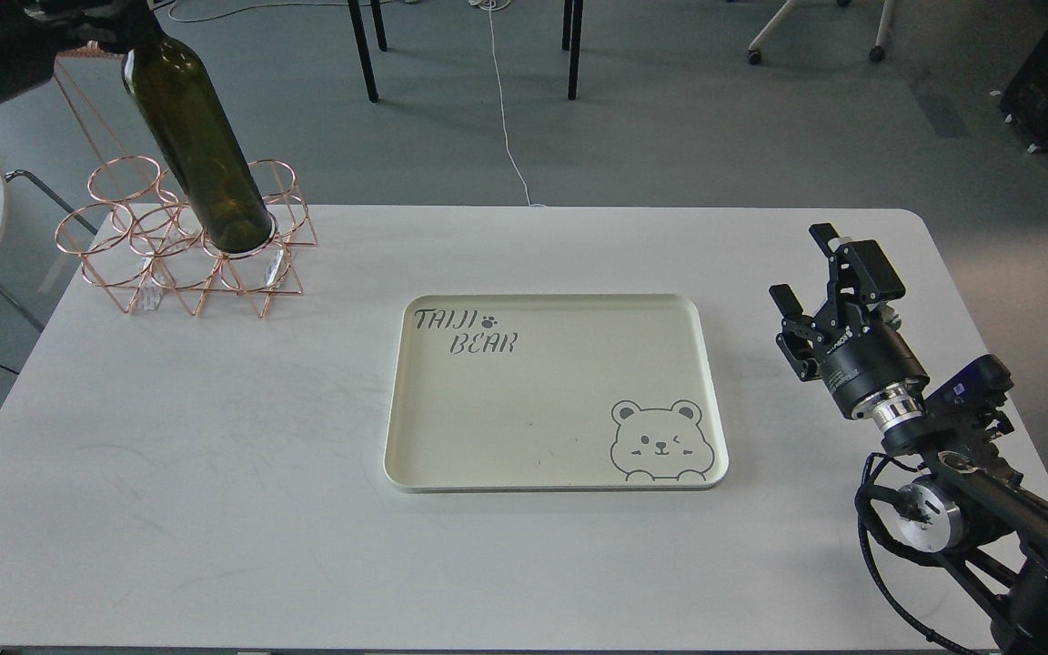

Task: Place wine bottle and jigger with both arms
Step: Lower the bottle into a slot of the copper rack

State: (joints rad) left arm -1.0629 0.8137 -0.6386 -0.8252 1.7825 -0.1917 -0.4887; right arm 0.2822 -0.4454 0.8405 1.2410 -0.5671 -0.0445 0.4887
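Dark olive glass: the wine bottle [199, 146] hangs tilted just above the copper wire rack [187, 241] at the table's far left corner, base over one of the rings, neck leaning up and away to the left. The left gripper [115, 23] is at the neck, at the frame's top edge; it looks to be holding the bottle there, but the fingers are dark and cut off. The right gripper [815, 268] hovers over the white table [215, 473] near the right edge, jaws spread apart. A small pale or metallic bit shows just behind it, possibly the jigger, too hidden to confirm; otherwise the jigger is not visible. The cream tray [710, 382] with bear print lies empty in the middle, well apart from both grippers.

Handling judgement: the bottle is rigid, smooth, likely heavy for a neck grip, and breakable; glass on wire may snag or scrape. The neck is the only narrow part fit for two fingers, so hold there, just above the shoulder, and keep it near upright to limit swing. A steel jigger would be light and slick, best pinched at the waist.
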